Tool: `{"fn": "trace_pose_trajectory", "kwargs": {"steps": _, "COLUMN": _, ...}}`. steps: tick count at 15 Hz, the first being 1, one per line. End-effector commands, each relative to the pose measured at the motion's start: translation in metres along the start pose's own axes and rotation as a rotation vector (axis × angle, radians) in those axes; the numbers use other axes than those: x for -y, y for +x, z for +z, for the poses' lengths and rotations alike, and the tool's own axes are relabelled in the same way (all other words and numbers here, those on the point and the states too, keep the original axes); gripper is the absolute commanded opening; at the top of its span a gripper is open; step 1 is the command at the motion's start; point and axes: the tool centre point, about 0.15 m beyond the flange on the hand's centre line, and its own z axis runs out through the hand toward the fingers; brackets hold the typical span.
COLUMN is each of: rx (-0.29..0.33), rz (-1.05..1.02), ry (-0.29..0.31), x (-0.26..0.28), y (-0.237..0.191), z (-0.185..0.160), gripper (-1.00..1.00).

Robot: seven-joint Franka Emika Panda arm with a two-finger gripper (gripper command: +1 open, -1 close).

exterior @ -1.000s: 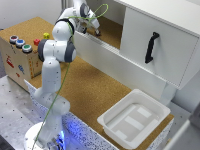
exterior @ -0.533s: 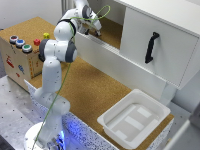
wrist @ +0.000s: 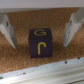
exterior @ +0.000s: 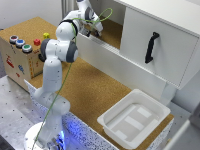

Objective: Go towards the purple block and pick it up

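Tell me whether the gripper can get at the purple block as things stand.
Probably yes. In the wrist view the purple block sits on bare cork between the open gripper fingers, with nothing between them and it.

Arm: one, white.
Gripper: one, with two fingers showing in the wrist view.
Purple block: one, seen only in the wrist view.
Yellow letters on the block: two.
Tray: one, white.
Cabinet: one, white.
Handle: one, black.
Box: one, cork-covered.
Blue-topped buttons: two.
Green button: one, probably; the picture is blurred there.
Red knob: one.
Yellow knob: one.
Green cable: one.
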Motion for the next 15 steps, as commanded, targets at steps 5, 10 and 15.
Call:
{"fn": "trace_pose_trajectory", "kwargs": {"steps": 5, "rx": 0.063, "rz": -0.023, "ry": 0.037, "x": -0.002, "y": 0.018, "z": -0.004, "gripper": -1.0}}
{"fn": "trace_pose_trajectory", "kwargs": {"steps": 10, "rx": -0.024, "rz": -0.019, "ry": 0.074, "x": -0.01, "y": 0.006, "z": -0.06, "gripper": -1.0}}
{"fn": "trace_pose_trajectory", "kwargs": {"steps": 15, "rx": -0.017, "rz": -0.136, "ry": 0.09, "x": -0.032, "y": -0.043, "z": -0.087, "gripper": -1.0}}
